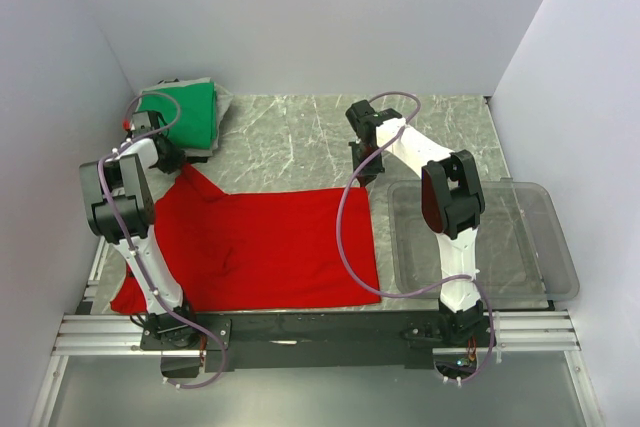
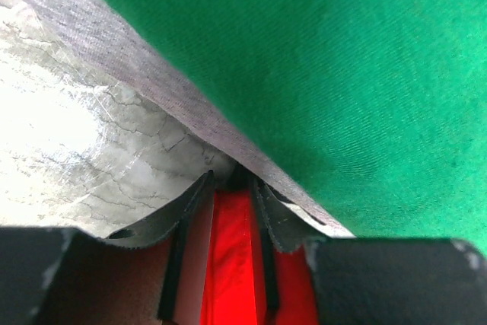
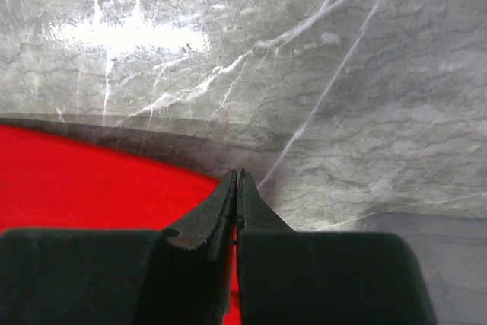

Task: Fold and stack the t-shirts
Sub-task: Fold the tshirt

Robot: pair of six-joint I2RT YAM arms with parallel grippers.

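The red t-shirt (image 1: 270, 247) lies spread flat across the near half of the table. The green t-shirt (image 1: 185, 112) sits folded at the back left corner. My left gripper (image 1: 170, 155) is at the red shirt's raised back left corner, right beside the green shirt (image 2: 342, 74). In the left wrist view red cloth (image 2: 228, 264) fills the gap of that gripper (image 2: 230, 188). My right gripper (image 1: 364, 172) is at the red shirt's back right corner. In the right wrist view its jaws (image 3: 238, 176) are pressed together with a sliver of red cloth (image 3: 91, 180) between them.
A clear plastic bin (image 1: 520, 247) stands at the right, beside the right arm. A grey cloth layer (image 2: 152, 89) shows under the green shirt's edge. The marbled tabletop (image 1: 300, 137) runs between the two grippers at the back. White walls close in the sides.
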